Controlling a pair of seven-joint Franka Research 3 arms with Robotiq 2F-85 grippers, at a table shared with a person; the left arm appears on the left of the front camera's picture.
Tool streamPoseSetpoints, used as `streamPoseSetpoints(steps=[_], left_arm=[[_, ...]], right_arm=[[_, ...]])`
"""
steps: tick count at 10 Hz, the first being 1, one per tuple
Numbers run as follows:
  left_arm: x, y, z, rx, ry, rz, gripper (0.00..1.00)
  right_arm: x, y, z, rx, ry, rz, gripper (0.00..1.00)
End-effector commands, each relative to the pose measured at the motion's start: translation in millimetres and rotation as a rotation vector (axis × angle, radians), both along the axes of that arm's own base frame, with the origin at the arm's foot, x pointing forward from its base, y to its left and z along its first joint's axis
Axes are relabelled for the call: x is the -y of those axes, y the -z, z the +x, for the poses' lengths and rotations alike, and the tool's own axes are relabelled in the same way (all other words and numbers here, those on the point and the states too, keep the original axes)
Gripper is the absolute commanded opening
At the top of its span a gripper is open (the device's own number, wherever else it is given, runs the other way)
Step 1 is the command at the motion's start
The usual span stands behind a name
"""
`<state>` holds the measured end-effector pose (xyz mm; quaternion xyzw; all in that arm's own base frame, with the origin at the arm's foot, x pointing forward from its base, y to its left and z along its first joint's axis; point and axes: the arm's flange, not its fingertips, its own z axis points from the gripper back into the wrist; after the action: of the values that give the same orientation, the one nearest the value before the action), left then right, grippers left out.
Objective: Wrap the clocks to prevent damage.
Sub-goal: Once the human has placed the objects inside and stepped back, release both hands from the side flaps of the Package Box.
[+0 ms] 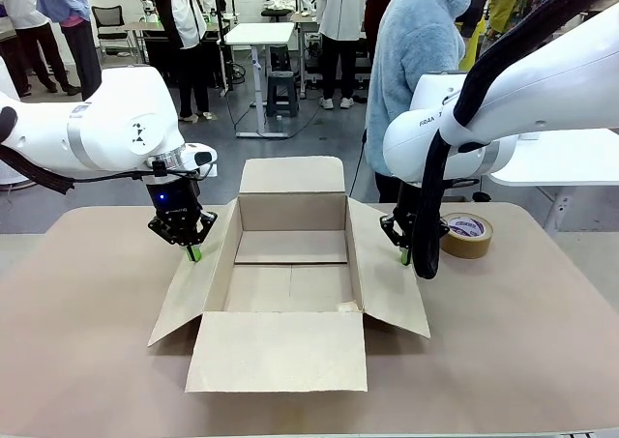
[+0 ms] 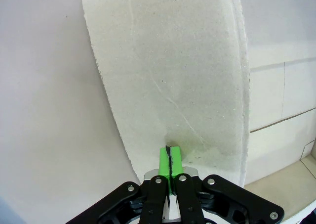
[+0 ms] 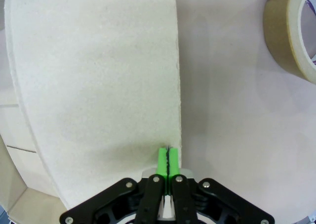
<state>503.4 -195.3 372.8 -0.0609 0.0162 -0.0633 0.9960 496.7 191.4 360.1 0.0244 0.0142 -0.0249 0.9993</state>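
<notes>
Both grippers are clenched with nothing between the green pads. Left gripper points down at the outer part of the cardboard box's left side flap, near the box's far left corner. Right gripper does the same at the outer edge of the box's right side flap. Each wrist view shows shut tips right at the cardboard with a faint shadow around them, so they look to be resting on the flaps and holding them down, though firm contact can't be confirmed.

All four flaps are splayed open, and the front flap sticks out above the table on the robot's side of the box. What shows of the box floor is bare cardboard. A brown tape roll lies flat just right of the box, beyond the right gripper. A person in a light blue fleece stands behind the box's far right corner.

Where the clocks are I can't tell. Judging by this, the task is at an early stage. The box is open and apparently steadied for loading, but no wrapped bundle has gone in, and closing and taping are not yet done
</notes>
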Motion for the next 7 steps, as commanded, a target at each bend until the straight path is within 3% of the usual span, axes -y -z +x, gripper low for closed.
streamPoseSetpoints(steps=[1, 7], left_arm=[[-0.6, 1.5, -0.7, -0.003, 0.007, 0.012, 0.01], [-0.6, 1.5, -0.7, -0.003, 0.007, 0.012, 0.01]], right_arm=[[1.5, 0.6, -0.9, 0.004, -0.01, -0.008, 0.01], [1.5, 0.6, -0.9, 0.004, -0.01, -0.008, 0.01]])
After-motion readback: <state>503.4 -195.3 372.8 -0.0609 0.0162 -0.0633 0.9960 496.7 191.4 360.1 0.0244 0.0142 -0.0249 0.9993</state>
